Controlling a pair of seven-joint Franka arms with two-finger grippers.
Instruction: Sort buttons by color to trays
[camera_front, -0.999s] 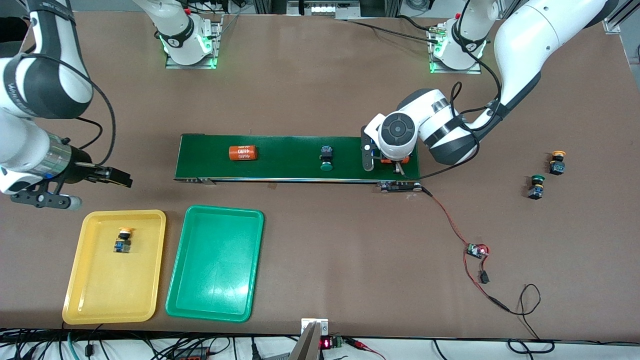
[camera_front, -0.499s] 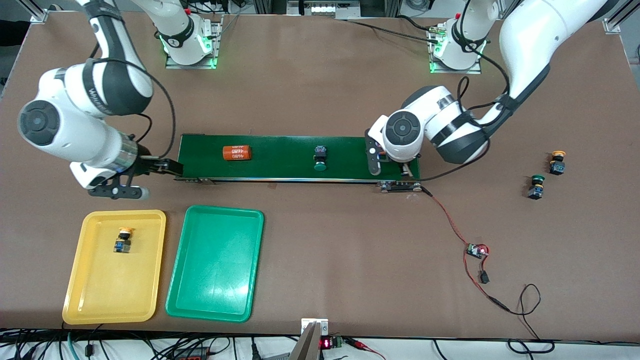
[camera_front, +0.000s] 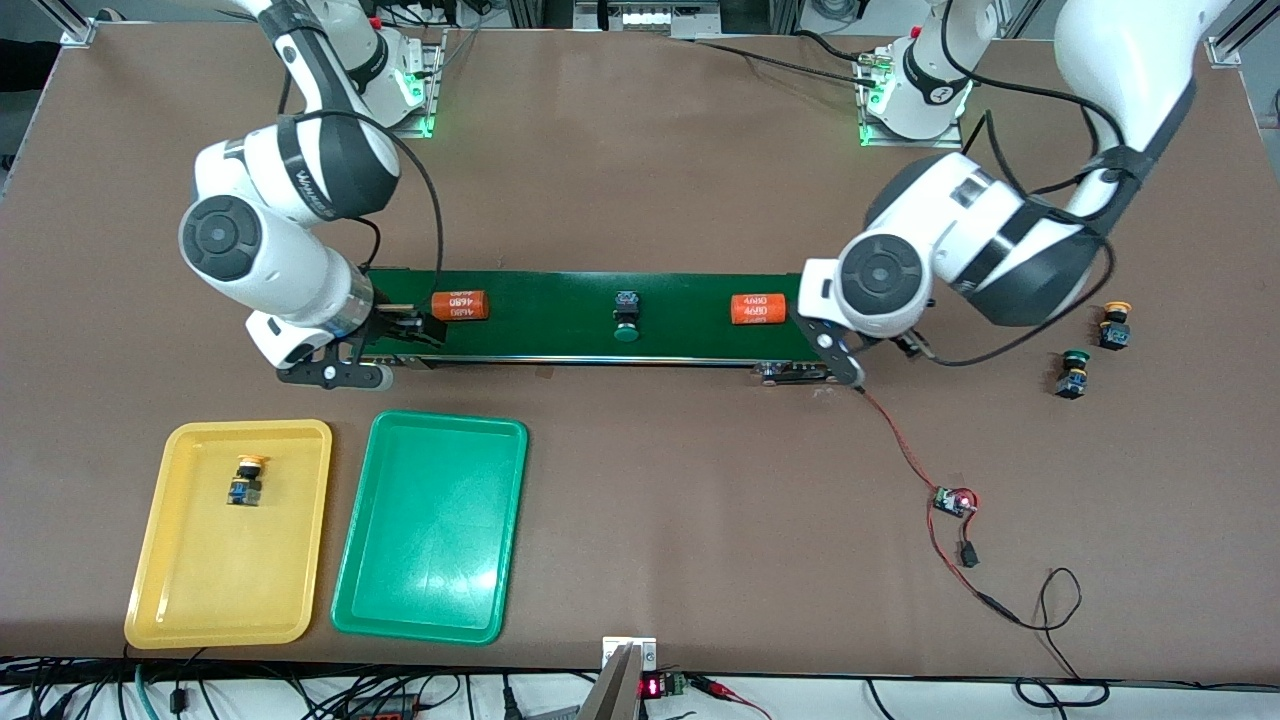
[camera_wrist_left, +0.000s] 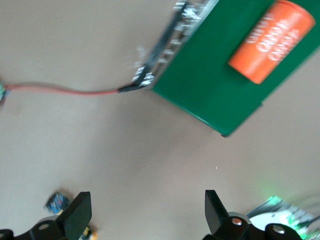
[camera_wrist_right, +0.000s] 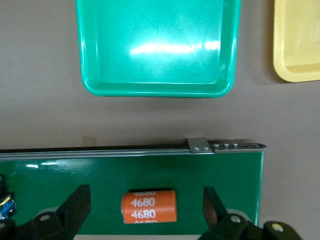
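1. Green button (camera_front: 627, 317) on conveyor belt (camera_front: 560, 340), about mid-belt, lying on its side, long axis across belt, cap toward front camera.
2. Right gripper (camera_front: 405, 330) over belt's end nearer the trays, fingers wide, empty; orange cylinder (camera_front: 459, 305) between it and the button.
3. Left gripper (camera_front: 880, 350) past belt's other end, over bare table, fingers wide, empty.
4. Yellow button (camera_front: 246, 480) in yellow tray (camera_front: 160, 600); green tray (camera_front: 430, 600) holds nothing.
5. Judgement: right gripper better placed for the pick.

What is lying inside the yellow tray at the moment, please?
The yellow tray holds one button with a yellow cap, lying toward the end nearer the conveyor belt. Nothing covers the tray, so its whole floor shows and nothing else is in it.
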